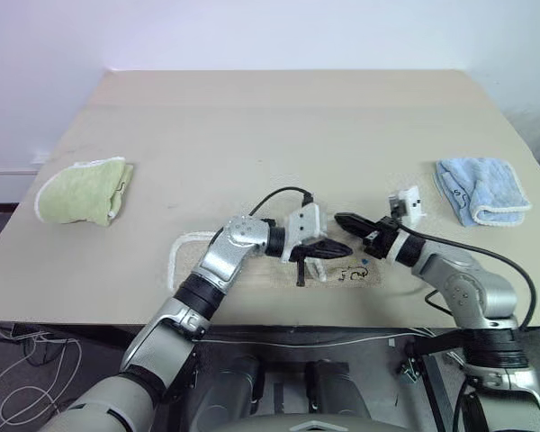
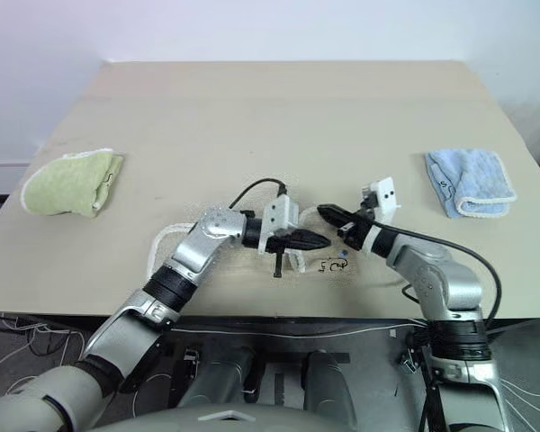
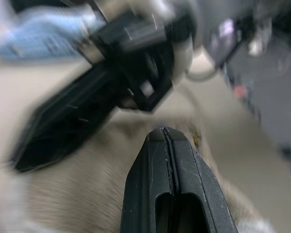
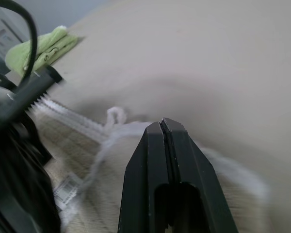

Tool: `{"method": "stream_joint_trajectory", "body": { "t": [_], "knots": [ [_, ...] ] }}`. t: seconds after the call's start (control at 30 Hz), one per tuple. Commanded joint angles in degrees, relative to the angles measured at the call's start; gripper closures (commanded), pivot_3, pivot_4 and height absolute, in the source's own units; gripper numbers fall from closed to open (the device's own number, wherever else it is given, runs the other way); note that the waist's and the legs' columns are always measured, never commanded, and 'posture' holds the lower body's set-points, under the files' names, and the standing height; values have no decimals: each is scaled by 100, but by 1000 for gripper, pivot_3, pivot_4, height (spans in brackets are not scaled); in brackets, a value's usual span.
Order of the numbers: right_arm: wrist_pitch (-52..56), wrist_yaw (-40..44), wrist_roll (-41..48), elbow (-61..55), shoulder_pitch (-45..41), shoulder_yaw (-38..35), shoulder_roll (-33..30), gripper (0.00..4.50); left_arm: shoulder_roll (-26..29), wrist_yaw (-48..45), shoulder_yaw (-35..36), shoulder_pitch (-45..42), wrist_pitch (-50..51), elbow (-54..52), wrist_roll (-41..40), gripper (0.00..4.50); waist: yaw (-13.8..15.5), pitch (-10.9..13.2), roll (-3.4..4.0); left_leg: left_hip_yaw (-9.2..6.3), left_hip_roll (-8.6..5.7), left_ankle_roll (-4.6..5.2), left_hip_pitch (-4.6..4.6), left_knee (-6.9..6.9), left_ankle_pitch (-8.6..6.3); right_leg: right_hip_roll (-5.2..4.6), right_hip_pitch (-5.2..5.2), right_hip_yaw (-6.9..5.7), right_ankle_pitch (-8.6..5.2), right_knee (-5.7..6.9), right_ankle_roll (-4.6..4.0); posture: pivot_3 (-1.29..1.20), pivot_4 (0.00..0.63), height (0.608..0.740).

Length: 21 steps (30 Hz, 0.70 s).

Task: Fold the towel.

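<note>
The towel is beige and lies flat near the table's front edge, almost matching the tabletop. Its white corded edging curves at its left end, and a small dark embroidered mark sits near its right end. My left gripper is shut and points right, low over the towel's right part. My right gripper is shut too and points left, just behind the left one, tips close together. Neither holds cloth that I can see. The right wrist view shows the white loop and a label.
A folded light green towel lies at the table's left side. A folded light blue towel lies at the right. The tan table stretches back to a white wall. Cables hang below the front edge.
</note>
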Motion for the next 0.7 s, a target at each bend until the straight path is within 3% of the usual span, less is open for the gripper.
{"method": "stream_joint_trajectory", "body": {
  "t": [0.03, 0.27, 0.4, 0.53, 0.63, 0.7],
  "knots": [
    [-363, -65, -345, 240, 17, 91, 68, 4500, 429, 118, -503, -38, -714, 294, 976, 4488, -10, 0, 1, 0, 0, -1, 1, 0, 0, 1, -1, 1, 0, 2, 0, 0, 150, 740],
    [-989, 55, -889, 592, 216, 420, 201, 4500, 214, 305, -94, 103, -323, 349, 540, 4488, 2, -4, 3, -3, 0, -12, 62, -1, -7, 1, 56, -3, -1, -2, 0, 0, 150, 740],
    [-1081, 307, -1029, 526, 334, 662, 163, 4500, -110, 86, 444, 259, 330, -234, -395, 4488, -40, -4, 3, -6, 0, -11, 88, -7, -8, 1, 71, -5, -3, -6, 1, 0, 150, 740],
    [-784, 449, -795, 571, 217, 571, 232, 4500, -264, 190, 1248, 280, 1675, -1224, -1579, 4488, -131, -3, 2, -11, 0, -10, 85, -8, -8, 0, 70, -9, -3, -10, 2, 0, 150, 740],
    [-669, 319, -652, 696, -17, 337, 341, 3564, -255, 476, 1693, 199, 2073, -1670, -1955, 3608, -169, -3, 2, -11, 0, -10, 85, -8, -8, 2, 71, -8, -3, -8, 2, 0, 150, 740],
    [-509, 483, -418, 541, -157, 191, 270, 2908, 83, 482, 1842, 146, 2208, -1946, -1936, 2914, -172, -4, 2, -12, 0, -10, 87, -9, -7, 4, 73, -7, -3, -5, 2, 0, 150, 740]
  ]
}}
